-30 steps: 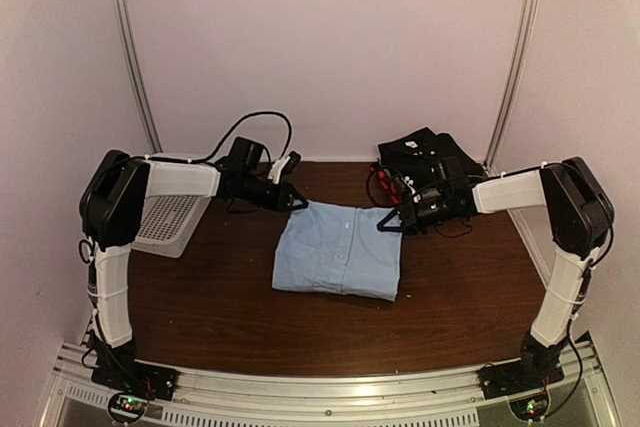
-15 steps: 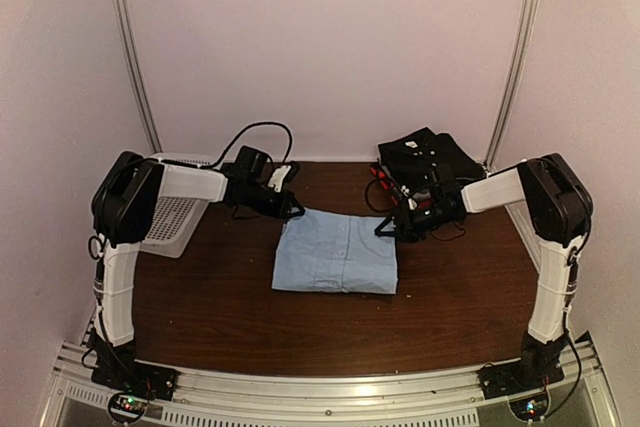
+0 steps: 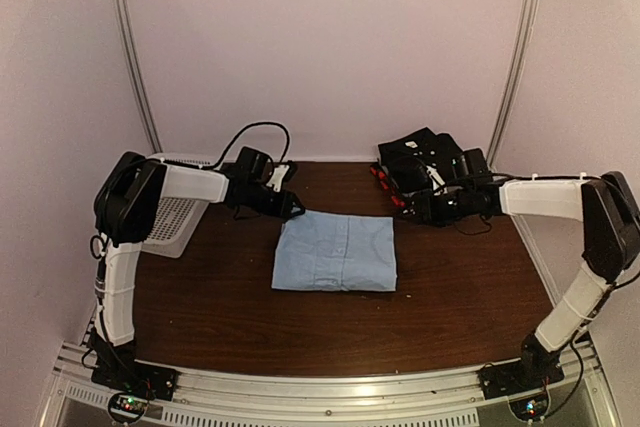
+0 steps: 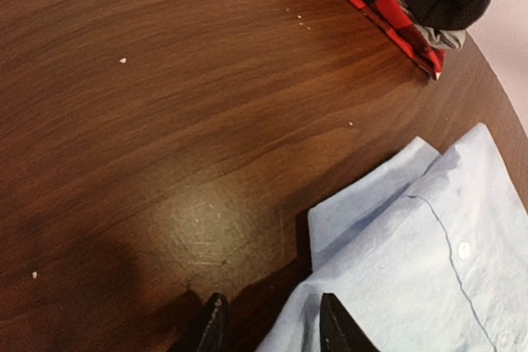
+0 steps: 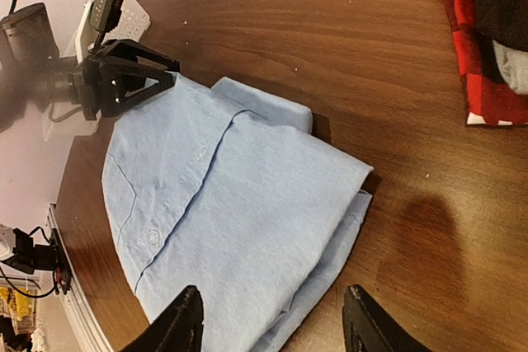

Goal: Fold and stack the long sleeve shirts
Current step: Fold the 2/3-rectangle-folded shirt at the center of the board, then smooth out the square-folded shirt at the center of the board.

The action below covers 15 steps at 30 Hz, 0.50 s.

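The light blue button-up shirt [image 3: 336,252] lies folded in a flat rectangle at the centre of the worktop [image 3: 200,297], well apart from the stack of folded black, grey and red-plaid shirts [image 3: 420,159] at the far right corner. The left hand [image 4: 268,326] is at the shirt's far-left corner, fingers apart. The right hand [image 5: 272,323] is near the far-right corner, fingers wide apart and empty.

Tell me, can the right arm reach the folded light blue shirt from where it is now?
Probably yes. The right gripper hangs open just beside the light blue shirt, at its far right corner, and nothing stands between them.
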Motion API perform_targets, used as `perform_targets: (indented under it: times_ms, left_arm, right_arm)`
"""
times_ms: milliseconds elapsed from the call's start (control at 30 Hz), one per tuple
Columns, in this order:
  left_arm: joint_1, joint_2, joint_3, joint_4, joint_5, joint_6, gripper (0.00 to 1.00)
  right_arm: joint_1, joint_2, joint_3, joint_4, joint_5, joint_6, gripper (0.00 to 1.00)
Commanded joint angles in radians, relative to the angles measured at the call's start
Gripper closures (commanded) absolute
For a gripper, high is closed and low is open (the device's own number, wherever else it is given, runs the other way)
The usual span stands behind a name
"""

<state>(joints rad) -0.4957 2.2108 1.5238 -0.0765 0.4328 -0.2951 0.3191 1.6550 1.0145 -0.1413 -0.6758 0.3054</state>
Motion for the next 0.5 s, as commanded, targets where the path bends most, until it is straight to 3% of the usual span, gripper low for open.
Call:
perform_targets:
  times_ms: [0, 233, 467]
  left_arm:
    - [0.011, -0.051, 0.039, 0.025, -0.086, 0.005, 0.55]
    - [0.009, -0.215, -0.089, 0.069, -0.159, -0.009, 0.49]
    - [-0.047, -0.41, -0.333, 0.226, -0.067, -0.06, 0.48]
  right_arm:
    - [0.051, -0.122, -0.062, -0.041, 0.096, -0.007, 0.42]
    - [0.25, -0.227, -0.143, 0.002, 0.116, 0.026, 0.43]
    - [0.358, -0.138, -0.183, 0.07, 0.107, 0.035, 0.48]
